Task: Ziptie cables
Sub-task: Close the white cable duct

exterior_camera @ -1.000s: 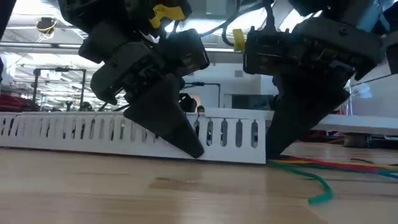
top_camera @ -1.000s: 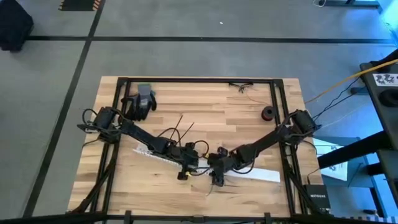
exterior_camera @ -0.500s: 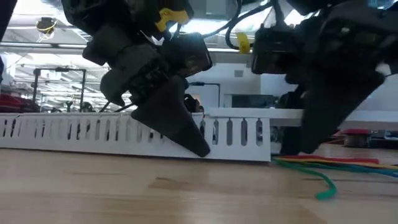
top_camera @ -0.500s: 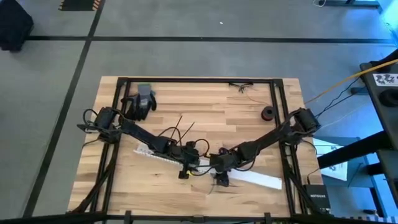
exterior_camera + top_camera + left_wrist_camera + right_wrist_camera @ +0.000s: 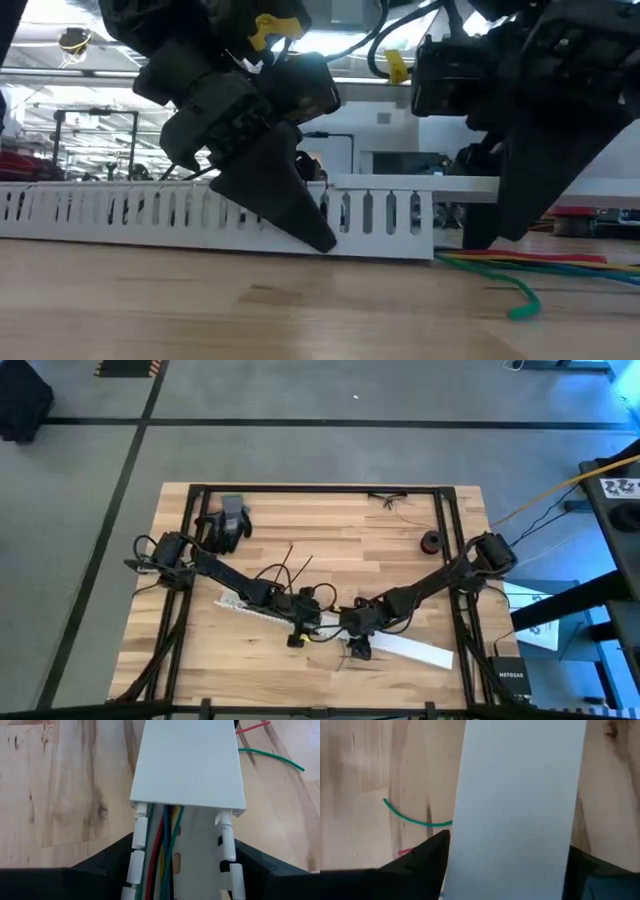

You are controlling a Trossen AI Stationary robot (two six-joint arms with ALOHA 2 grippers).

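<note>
Both arms are reached inward and met near the front middle of the wooden table (image 5: 400, 550).

Left gripper (image 5: 180, 870): its fingers (image 5: 100, 870) are spread wide, one on each side of the white slotted duct (image 5: 150, 215). In the left wrist view the dark finger faces are seen close against the duct's toothed side walls; whether they press on them cannot be told. In the low view the gripper tip is seen down at table level against the duct.

Right gripper (image 5: 507, 870): its fingers (image 5: 420, 857) are likewise spread wide, astride the flat white cover (image 5: 517, 805). A firm grip on the cover cannot be confirmed. In the high view this gripper is placed further along the cover, past where the cover meets the open part of the duct.

The cover (image 5: 187, 765) is laid over the far section of the duct; the section nearer the left gripper is left open.

Cables (image 5: 162, 845): thin coloured strands (red, blue, yellow, green) are seen lying lengthwise inside the open duct channel and passing under the cover's edge. Their free ends (image 5: 525, 275) are seen on the table past the duct's end in the low view, green curled nearest the camera.

Elsewhere on the table: a dark glove (image 5: 228, 520) at the far left, a small black spool (image 5: 431, 542) at the far right.
</note>
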